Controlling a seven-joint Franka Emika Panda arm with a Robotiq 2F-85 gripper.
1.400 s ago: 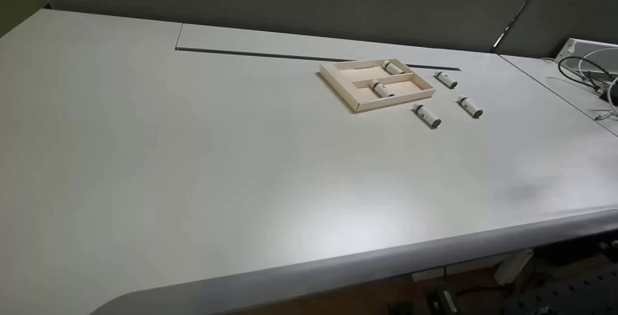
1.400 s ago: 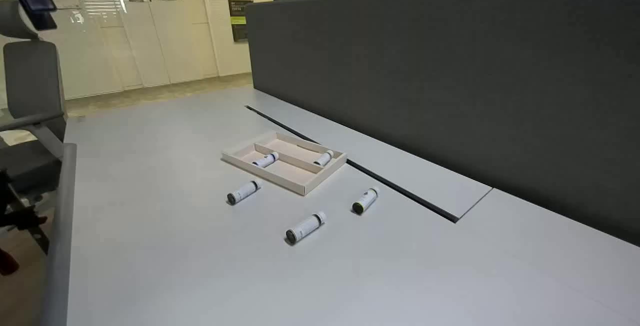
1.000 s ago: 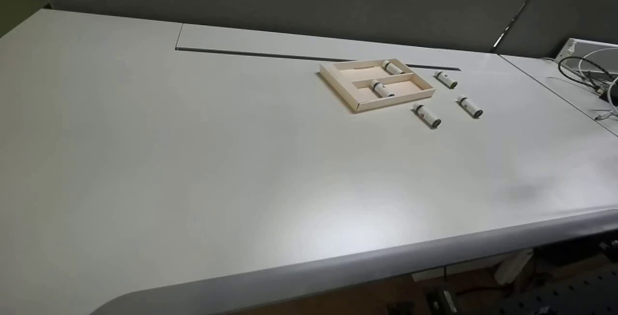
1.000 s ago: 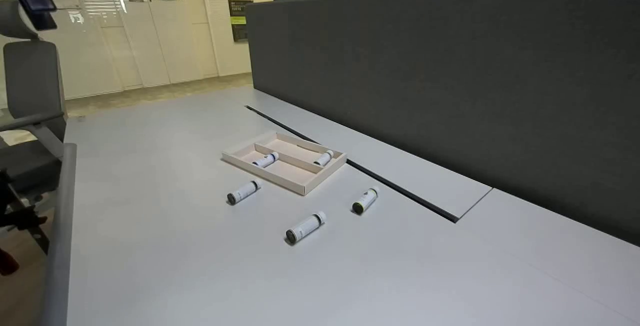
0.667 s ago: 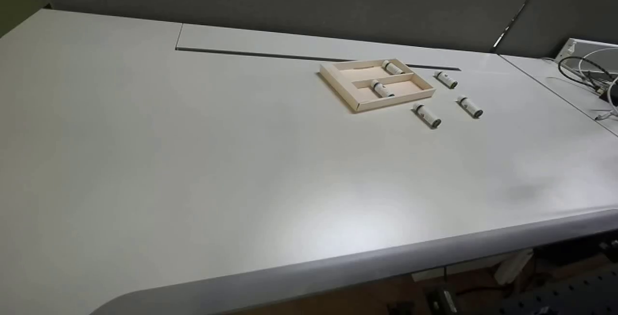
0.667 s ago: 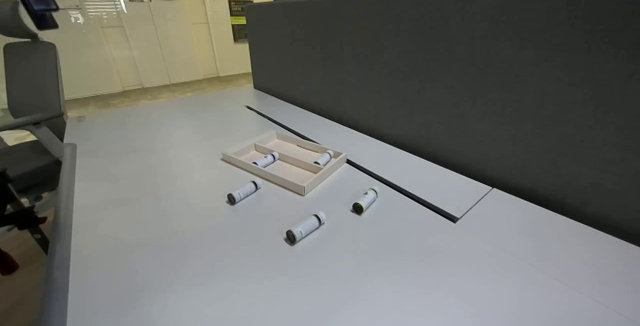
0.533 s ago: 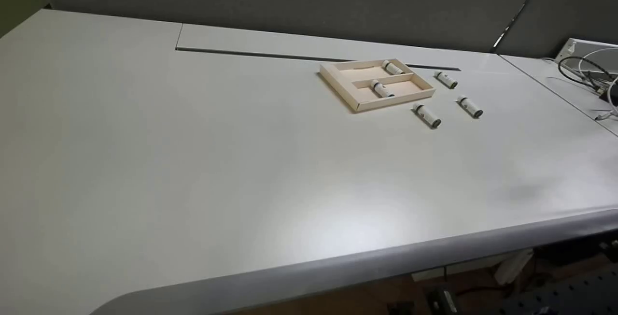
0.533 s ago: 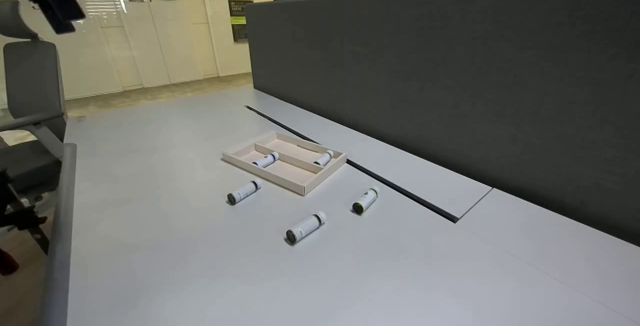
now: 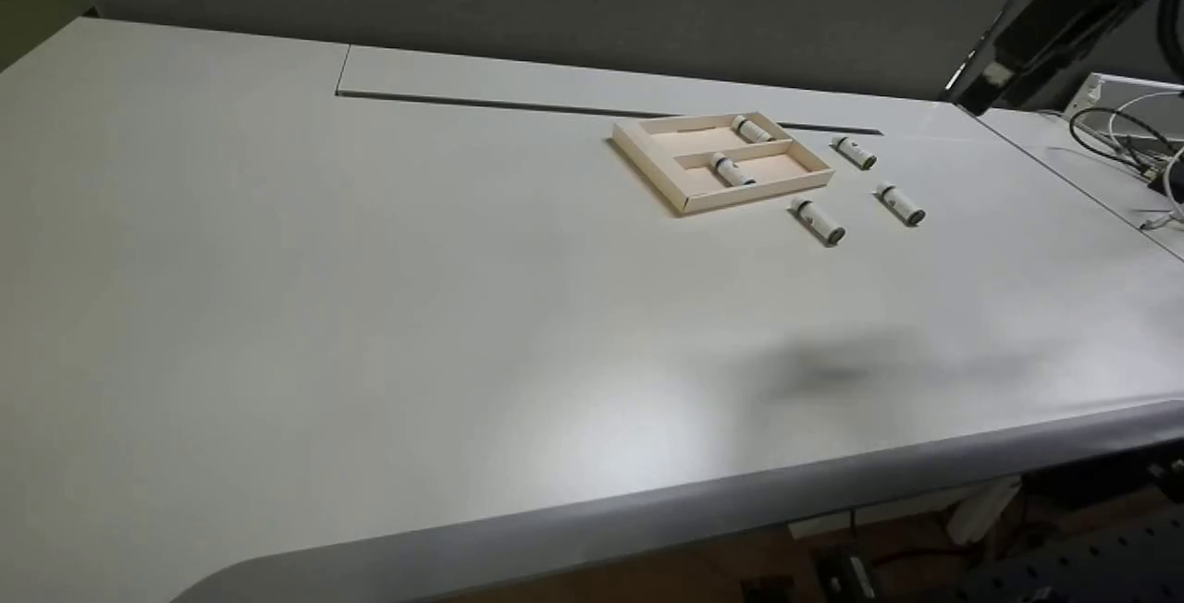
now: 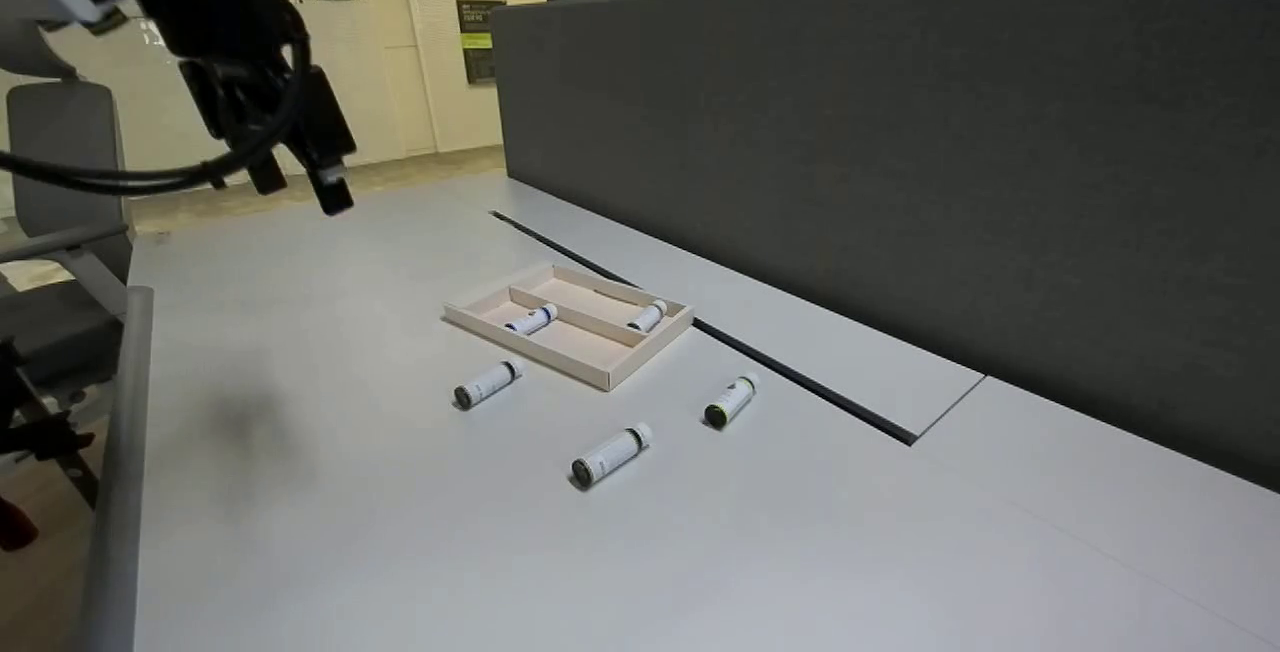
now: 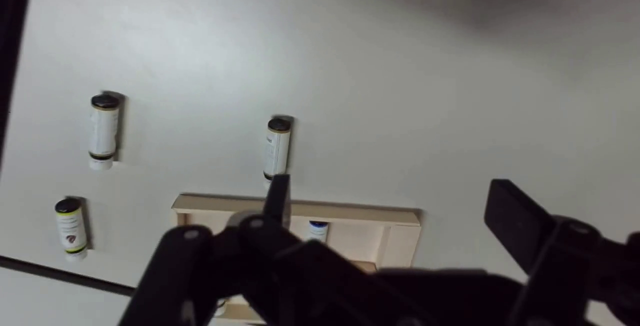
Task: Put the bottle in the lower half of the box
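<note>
The box (image 9: 652,157) is a shallow pale wood tray with dividers, lying flat on the table; it also shows in an exterior view (image 10: 560,362) and partly in the wrist view (image 11: 350,211). Three whitish bottles lie on the table beside it: the nearest bottle (image 10: 488,385), another bottle (image 10: 612,456) and a third bottle (image 10: 731,401). Two more lie inside, one bottle (image 9: 733,170) in the front compartment and one bottle (image 9: 753,129) in the back compartment. My gripper (image 11: 390,183) is open and empty, high above the table (image 10: 300,190). Its left finger hides part of the box.
A dark partition (image 10: 850,182) stands along the back of the table. Cables (image 9: 1124,141) and a white panel lie at the far right. The table's front edge (image 9: 647,510) is rounded. A grey chair (image 10: 70,162) stands beside the table.
The arm has swung into both exterior views and over the table, with its shadow on the surface. The gripper has come lower and closer to the box. Bottles and box have not moved.
</note>
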